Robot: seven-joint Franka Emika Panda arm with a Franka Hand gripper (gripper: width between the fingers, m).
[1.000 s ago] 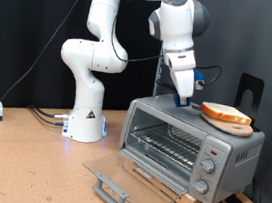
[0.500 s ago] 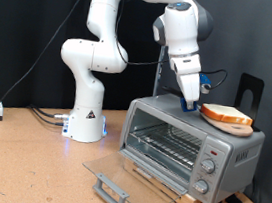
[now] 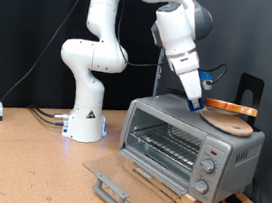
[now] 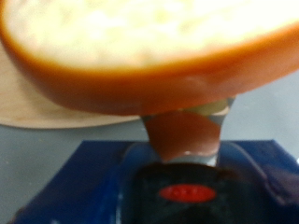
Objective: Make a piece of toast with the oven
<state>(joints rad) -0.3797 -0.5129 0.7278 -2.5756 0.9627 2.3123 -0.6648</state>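
Note:
The piece of toast (image 3: 227,106), pale with a golden-brown crust, hangs level just above the round wooden board (image 3: 230,121) on top of the oven (image 3: 189,144). My gripper (image 3: 200,103) is shut on the handle of a spatula, whose blade is under the toast. In the wrist view the toast (image 4: 140,42) fills the frame, the spatula's metal blade runs under its crust, and the board (image 4: 37,105) lies behind it. The silver oven stands with its glass door (image 3: 118,173) folded down flat and its wire rack (image 3: 166,144) bare.
The oven sits on a wooden slatted base (image 3: 170,189). Its knobs (image 3: 208,164) are on the panel at the exterior view's right. A black stand (image 3: 250,91) rises behind the oven. The white arm base (image 3: 86,115) and cables (image 3: 43,116) are at the exterior view's left.
The gripper has shifted towards the exterior view's right. The toast has come up off the wooden board, which now shows bare beneath it.

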